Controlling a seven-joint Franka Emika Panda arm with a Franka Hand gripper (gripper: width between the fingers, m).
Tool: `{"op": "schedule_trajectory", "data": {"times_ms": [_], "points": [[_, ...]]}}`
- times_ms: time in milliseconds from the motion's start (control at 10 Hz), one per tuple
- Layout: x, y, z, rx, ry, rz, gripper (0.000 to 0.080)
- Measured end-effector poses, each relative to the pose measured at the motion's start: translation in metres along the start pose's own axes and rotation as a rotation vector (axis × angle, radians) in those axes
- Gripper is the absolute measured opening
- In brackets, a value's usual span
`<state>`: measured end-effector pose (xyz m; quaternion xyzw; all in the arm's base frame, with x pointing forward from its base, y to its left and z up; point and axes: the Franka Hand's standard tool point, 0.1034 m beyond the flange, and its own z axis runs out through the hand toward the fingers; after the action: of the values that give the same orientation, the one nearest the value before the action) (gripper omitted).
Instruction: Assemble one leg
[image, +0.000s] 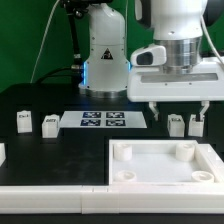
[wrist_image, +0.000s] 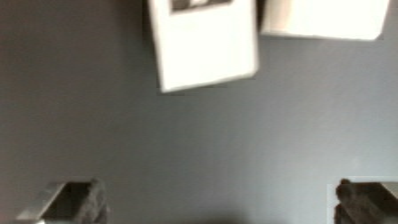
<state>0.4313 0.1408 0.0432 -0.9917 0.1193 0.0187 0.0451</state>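
Exterior view.

A: Where does the small white boxy leg (image: 177, 124) with the black-and-white tag lie from the white two-finger gripper (image: 178, 106)?

B: Right of centre in the frame, on the black table (image: 60, 100), almost straight below the gap between the fingers. A twin white block (image: 198, 124) stands just beside it, towards the right edge. Both look upright.

A: Long axis?

B: Judged vertical. The blocks are too small to be sure.

A: Gripper state?

B: Spread wide, nothing pinched, nothing touched. It hangs above the pair. In the wrist view two white blocks lie beyond the dark fingertips (wrist_image: 71, 203), none between them. I cannot tell which is which.

A: Next move?

B: Probably centre over one block, then descend. The twin crowds one finger's path.
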Motion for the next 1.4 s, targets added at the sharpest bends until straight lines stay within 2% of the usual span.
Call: {"op": "schedule_trajectory", "data": {"times_ms": [300,600,900,1400], "points": [[-0.016,-0.024,-0.005,0.002,0.005,-0.044,0.0649],[-0.017,-0.023,-0.004,-0.01,-0.031,-0.073,0.0649],[-0.019,-0.015,-0.005,-0.053,-0.227,-0.1,0.0649],[-0.031,-0.023,-0.004,-0.12,-0.564,-0.126,0.0649]]}}
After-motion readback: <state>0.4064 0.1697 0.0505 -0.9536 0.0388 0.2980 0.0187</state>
